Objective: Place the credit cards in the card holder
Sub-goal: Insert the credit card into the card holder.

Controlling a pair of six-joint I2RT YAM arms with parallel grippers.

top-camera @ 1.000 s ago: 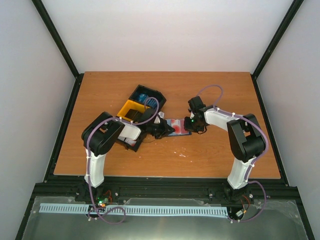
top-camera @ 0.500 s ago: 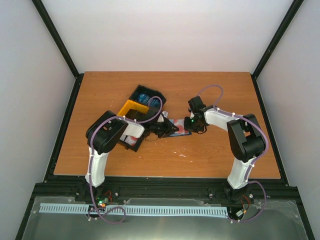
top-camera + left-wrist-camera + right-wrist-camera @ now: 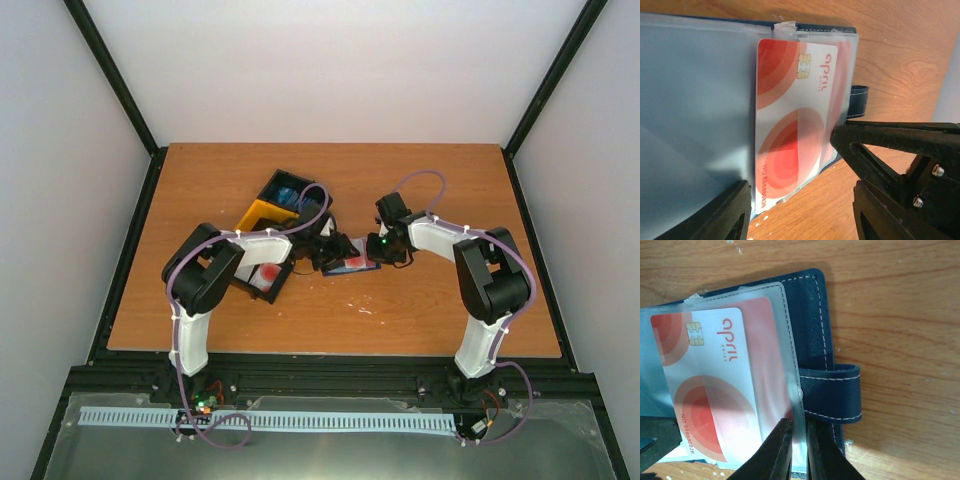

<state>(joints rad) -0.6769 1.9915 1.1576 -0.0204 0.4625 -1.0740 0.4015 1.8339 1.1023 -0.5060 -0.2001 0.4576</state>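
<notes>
In the left wrist view the card holder (image 3: 695, 100) runs off the left and bottom edges, and a finger (image 3: 732, 212) of the left gripper (image 3: 787, 160) covers its lower part. The right wrist view cuts the holder off at the left and bottom, where a dark blurred shape (image 3: 655, 445) hides one corner. From above, both grippers cover most of the holder, the left arm (image 3: 250, 245) crosses the tray (image 3: 262, 213), and the blue thing (image 3: 287, 194) in its black compartment is too small to identify.
</notes>
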